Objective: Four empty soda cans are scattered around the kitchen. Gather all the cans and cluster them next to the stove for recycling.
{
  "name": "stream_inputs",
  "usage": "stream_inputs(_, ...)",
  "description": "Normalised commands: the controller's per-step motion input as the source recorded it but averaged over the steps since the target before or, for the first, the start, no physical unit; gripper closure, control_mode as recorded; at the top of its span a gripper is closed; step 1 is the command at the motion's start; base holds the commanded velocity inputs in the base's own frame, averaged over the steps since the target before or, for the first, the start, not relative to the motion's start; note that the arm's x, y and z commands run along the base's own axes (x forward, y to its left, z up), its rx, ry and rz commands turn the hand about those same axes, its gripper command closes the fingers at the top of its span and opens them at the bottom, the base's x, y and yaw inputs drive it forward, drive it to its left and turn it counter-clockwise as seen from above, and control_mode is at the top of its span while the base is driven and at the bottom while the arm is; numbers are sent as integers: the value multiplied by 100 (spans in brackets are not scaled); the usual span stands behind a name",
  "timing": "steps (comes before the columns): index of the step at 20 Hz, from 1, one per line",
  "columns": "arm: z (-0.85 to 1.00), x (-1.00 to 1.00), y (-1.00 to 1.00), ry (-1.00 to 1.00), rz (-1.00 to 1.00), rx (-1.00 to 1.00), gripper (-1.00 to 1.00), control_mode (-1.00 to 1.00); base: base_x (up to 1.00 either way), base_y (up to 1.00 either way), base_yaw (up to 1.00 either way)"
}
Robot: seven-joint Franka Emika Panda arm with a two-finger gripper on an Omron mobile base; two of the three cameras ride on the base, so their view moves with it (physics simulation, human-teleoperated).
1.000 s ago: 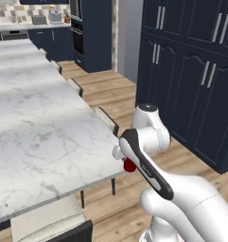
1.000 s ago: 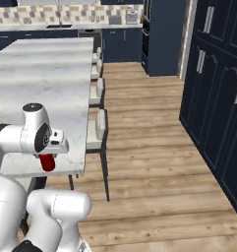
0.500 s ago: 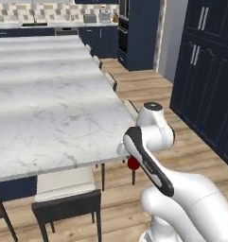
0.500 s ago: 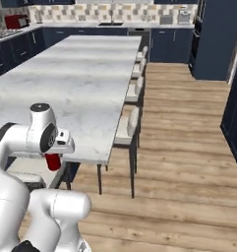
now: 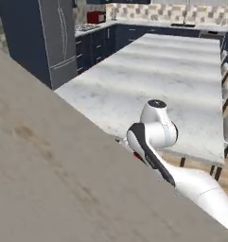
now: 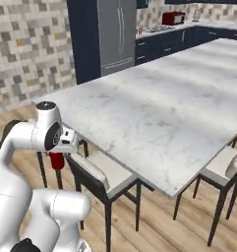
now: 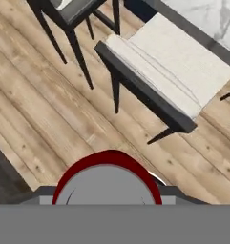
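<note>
A long white marble island (image 6: 159, 113) with dark stools is seen over a wood floor, a grey refrigerator (image 6: 117, 32) standing at about 12 o'clock in the right base view. A red soda can (image 6: 56, 160) is held upright in the gripper (image 6: 58, 156), its long axis vertical and its silvery top toward the hand. By judgement, this can is only in transit; the stove is still far off, so delivery remains.
</note>
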Motion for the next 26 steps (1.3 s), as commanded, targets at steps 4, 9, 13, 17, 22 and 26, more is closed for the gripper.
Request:
stream_inputs(4,0,0,0,0,0,0,100,100,-6,7,100)
stream_inputs(9,0,0,0,0,0,0,100,100,8,18,79)
stream_inputs(13,0,0,0,0,0,0,100,100,66,32,9)
stream_inputs(17,0,0,0,0,0,0,100,100,75,19,0)
stream_inputs(22,0,0,0,0,0,0,100,100,75,12,0)
stream_inputs(26,0,0,0,0,0,0,100,100,75,9,0)
